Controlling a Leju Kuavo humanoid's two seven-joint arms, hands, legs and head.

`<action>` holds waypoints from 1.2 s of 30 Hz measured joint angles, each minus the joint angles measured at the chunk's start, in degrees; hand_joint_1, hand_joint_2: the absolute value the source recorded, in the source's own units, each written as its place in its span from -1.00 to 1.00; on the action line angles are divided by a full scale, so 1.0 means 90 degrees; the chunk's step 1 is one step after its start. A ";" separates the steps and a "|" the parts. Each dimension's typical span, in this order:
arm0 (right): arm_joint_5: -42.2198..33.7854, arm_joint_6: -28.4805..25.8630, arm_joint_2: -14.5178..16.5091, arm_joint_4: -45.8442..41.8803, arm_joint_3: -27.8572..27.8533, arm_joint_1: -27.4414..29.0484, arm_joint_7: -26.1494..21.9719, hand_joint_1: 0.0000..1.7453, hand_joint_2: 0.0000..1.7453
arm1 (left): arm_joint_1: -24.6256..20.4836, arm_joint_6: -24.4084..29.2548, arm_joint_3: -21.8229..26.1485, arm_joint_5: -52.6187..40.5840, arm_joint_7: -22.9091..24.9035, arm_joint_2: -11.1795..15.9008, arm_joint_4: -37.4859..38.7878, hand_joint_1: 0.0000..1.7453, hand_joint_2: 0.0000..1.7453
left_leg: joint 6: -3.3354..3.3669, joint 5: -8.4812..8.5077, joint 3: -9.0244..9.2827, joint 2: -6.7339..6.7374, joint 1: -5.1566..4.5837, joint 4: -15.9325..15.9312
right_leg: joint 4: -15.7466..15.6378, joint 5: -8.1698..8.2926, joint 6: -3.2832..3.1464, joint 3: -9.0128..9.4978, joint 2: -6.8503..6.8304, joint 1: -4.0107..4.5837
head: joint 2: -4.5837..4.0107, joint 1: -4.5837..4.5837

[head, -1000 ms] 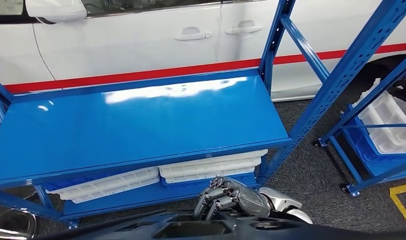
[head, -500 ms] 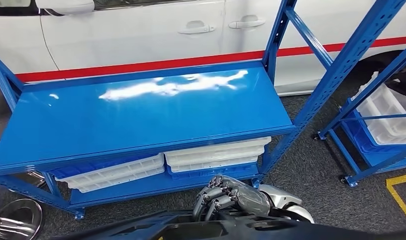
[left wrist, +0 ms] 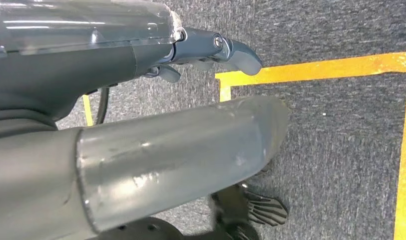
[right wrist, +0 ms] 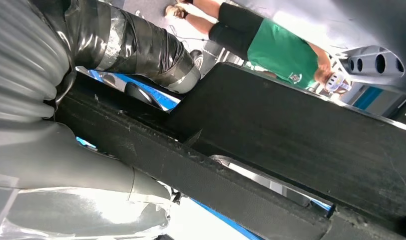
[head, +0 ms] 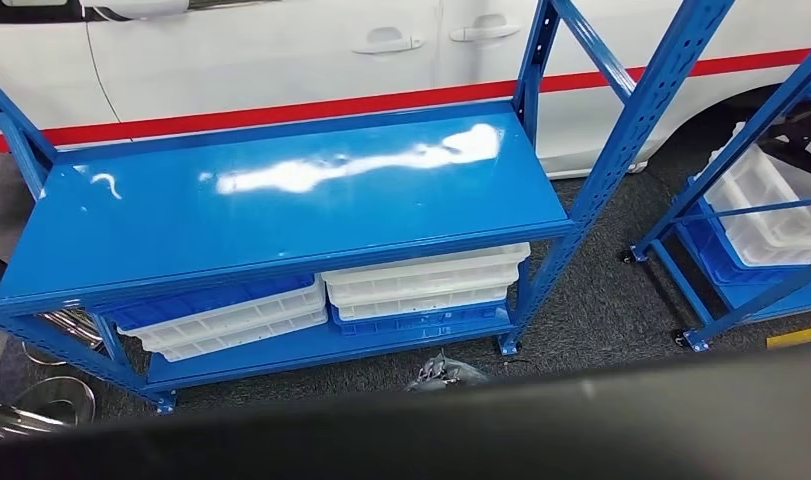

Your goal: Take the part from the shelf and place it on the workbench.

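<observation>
Head view: white trays (head: 421, 282) (stacked) on lower shelf (head: 311, 345)

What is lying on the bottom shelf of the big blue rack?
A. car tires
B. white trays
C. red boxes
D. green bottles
B. In the head view, stacks of white trays lie on the lower level of the blue rack, under its bare top shelf.

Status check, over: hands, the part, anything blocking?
Right hand grips black part. Left hand open, above floor. Part not yet on blue workbench. No obstruction seen.
</observation>
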 joint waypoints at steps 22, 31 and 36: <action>-0.0166 -0.0142 0.0112 -0.0080 0.0092 0.0318 0.0154 0.96 1.00 | 0.0096 0.0081 0.0002 -0.0060 -0.0002 -0.0055 0.0002 -1.00 -1.00 | 0.0007 0.0183 -0.0793 0.0037 0.0034 0.0061 | -0.0236 -0.0331 -0.0047 0.0620 0.0021 -0.0084 | 0.0000 0.0003; -0.0148 -0.0183 0.0115 -0.0086 0.0101 0.0405 0.0113 0.96 1.00 | 0.0109 0.0125 0.0001 -0.0242 0.0374 -0.0086 0.0002 -1.00 -1.00 | 0.0051 -0.0077 0.0001 0.0020 0.0002 0.0073 | 0.0025 0.0080 -0.0045 -0.0103 0.0018 0.0011 | 0.0000 0.0001; -0.0173 -0.0151 0.0106 -0.0095 0.0101 0.0393 0.0121 0.96 1.00 | 0.0112 0.0101 -0.0010 -0.0333 0.0344 -0.0143 0.0004 -1.00 -1.00 | 0.0244 -0.0006 0.0149 0.0045 -0.0012 -0.0449 | 0.0139 0.0125 0.0115 -0.0226 0.0029 -0.0014 | 0.0000 0.0002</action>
